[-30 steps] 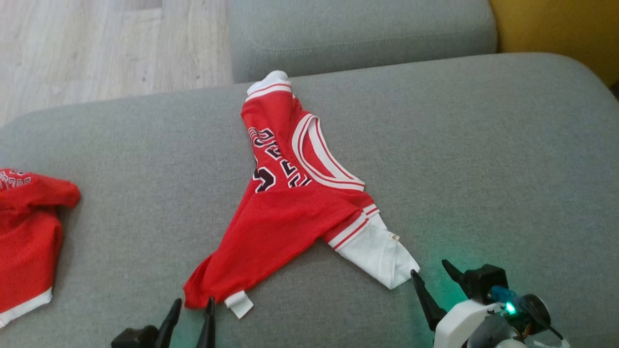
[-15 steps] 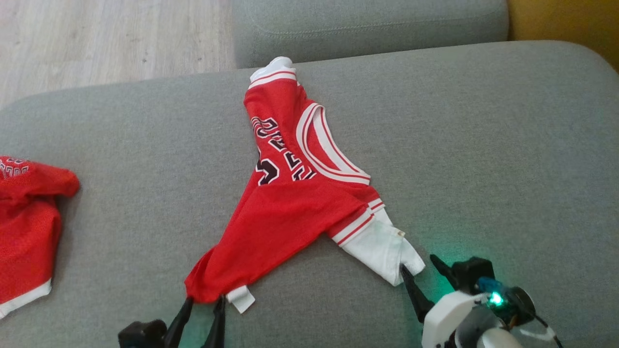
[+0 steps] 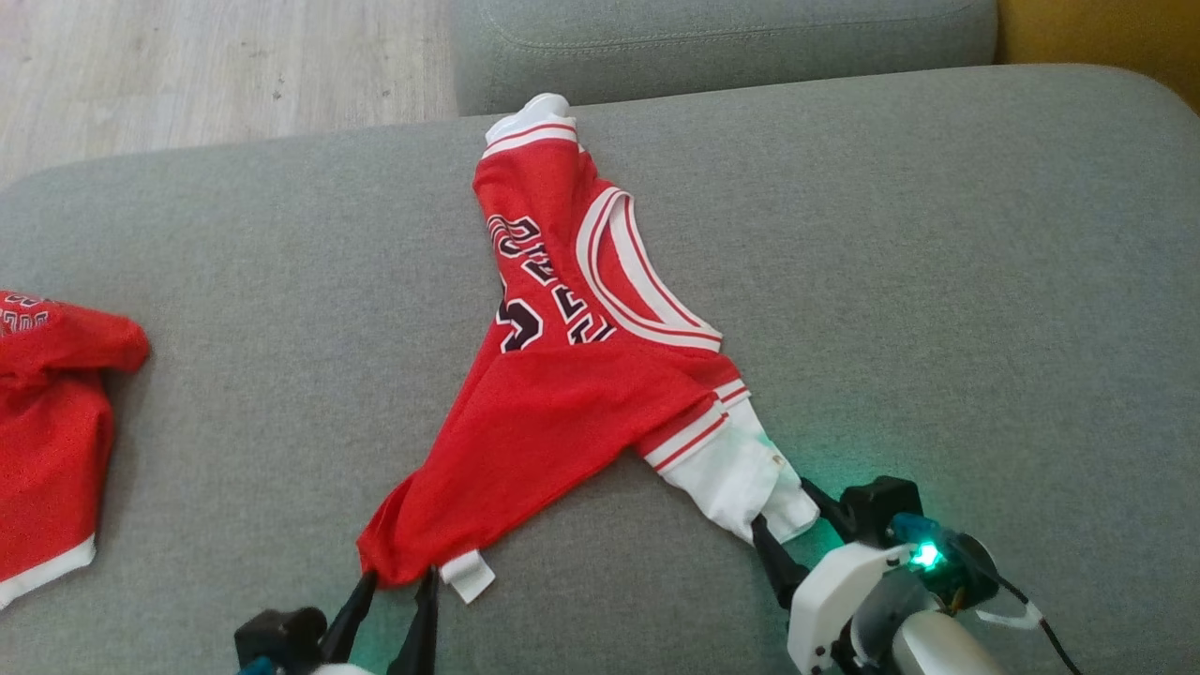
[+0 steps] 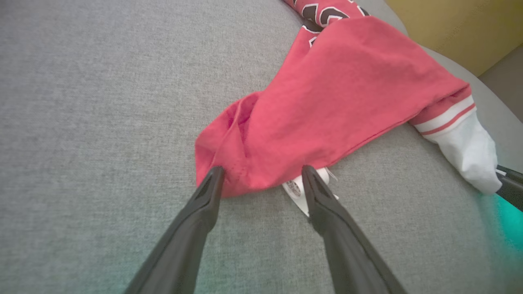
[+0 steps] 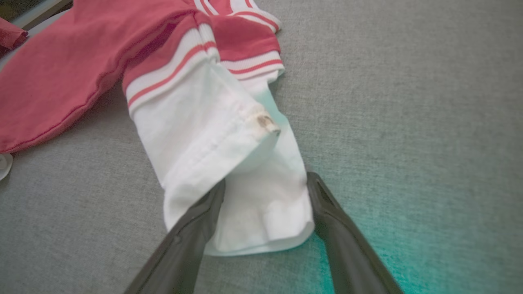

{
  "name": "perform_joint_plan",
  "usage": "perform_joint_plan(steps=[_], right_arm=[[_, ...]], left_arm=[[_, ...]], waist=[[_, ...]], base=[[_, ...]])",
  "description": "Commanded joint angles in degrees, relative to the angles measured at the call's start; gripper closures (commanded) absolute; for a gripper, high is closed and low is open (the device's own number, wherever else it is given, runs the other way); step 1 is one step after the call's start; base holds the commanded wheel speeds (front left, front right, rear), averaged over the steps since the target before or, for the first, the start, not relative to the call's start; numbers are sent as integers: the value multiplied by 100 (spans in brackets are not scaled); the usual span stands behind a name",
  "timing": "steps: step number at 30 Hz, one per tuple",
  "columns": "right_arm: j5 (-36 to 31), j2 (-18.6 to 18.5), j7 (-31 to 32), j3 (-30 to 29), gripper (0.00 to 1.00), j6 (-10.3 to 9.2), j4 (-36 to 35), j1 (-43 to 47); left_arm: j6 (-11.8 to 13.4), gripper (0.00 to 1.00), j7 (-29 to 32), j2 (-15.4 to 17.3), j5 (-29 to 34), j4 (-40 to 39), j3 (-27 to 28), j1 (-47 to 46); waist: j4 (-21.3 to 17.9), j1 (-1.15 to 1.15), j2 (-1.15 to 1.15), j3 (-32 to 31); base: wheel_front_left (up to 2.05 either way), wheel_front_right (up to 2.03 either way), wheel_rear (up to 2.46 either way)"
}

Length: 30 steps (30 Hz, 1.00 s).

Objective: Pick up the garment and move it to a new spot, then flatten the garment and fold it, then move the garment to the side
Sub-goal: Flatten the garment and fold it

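The red shirt (image 3: pixel 562 403) lies in the middle of the grey sofa seat (image 3: pixel 937 281), bunched up in a Y shape. One white sleeve (image 3: pixel 736 469) points toward the robot's right side. A red bottom corner (image 3: pixel 403 548) points toward its left, with a small white tag (image 3: pixel 467 574) just beside it.

The left jaws are wide apart, one finger on each side of the red corner. The right jaws are wide apart too, with the end of the white sleeve between them. Neither pair is squeezing the cloth, so nothing is held.

The shirt looks soft, thin and light. I think it will flop and hang down when lifted, not keep its shape. It will not break, but a small pinch might catch only the top layer. The best places to grab seem to be these two ends, deep enough to catch both layers.

Another red shirt (image 3: pixel 47 450) lies well apart at the left edge of the seat.
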Motion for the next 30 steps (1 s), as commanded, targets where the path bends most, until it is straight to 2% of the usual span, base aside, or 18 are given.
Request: perform_joint_plan(steps=[1,16,20,30], right_arm=[[63,34,-8,259,0,39,-7,-134],[155,34,3,475,0,39,76,-242],[203,34,40,527,0,39,92,-249],[440,34,282,826,0,39,127,-336]], left_arm=[[21,0,-16,47,-25,-123,143,-253],[187,0,-44,131,-325,-128,486,-464],[90,0,149,114,-613,-7,471,-467],[-26,0,279,142,-873,328,338,-548]], waist=[[-9,0,0,-2],[-55,0,0,64],[-73,0,0,77],[-130,0,0,123]], base=[[0,0,0],[0,0,0],[0,0,0],[0,0,0]])
